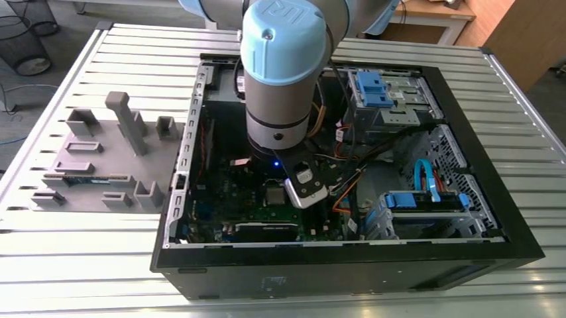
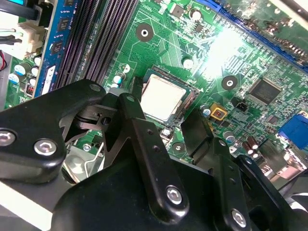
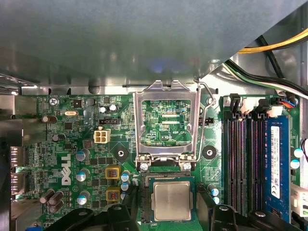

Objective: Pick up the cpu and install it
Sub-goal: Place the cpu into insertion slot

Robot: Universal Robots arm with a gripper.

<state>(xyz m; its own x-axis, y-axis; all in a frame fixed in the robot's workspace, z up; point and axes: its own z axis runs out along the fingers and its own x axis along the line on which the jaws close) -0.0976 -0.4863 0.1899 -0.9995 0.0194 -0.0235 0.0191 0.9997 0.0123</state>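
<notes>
While the claw [image 2: 166, 103] hangs low over the motherboard [image 2: 163, 29] with its two fingers [image 2: 139, 130] spread wide, the cpu [image 2: 162, 97] lies loose and off-centre on the socket [image 2: 191, 97], between the fingers and gripped by neither; the first wrist view shows the same, the cpu [image 3: 172, 201] silver side up but not seated in the socket [image 3: 146, 202]. Just beside it the one metal load frame [image 3: 140, 125] stands tipped open, green board showing through its window, and one wire lever [image 3: 202, 120] runs along its side; neither covers the chip. Near the socket sit two yellow square parts [image 3: 111, 172] and one white connector [image 3: 101, 136]; on the other side stands one blue memory stick [image 3: 276, 154] next to dark slots. In the exterior view one arm [image 1: 278, 73] reaches down into one open computer case [image 1: 521, 255] on the slatted desk [image 1: 79, 265]; one grey holder tray [image 1: 97, 165] lies at the exterior view's left, right beside the case.
</notes>
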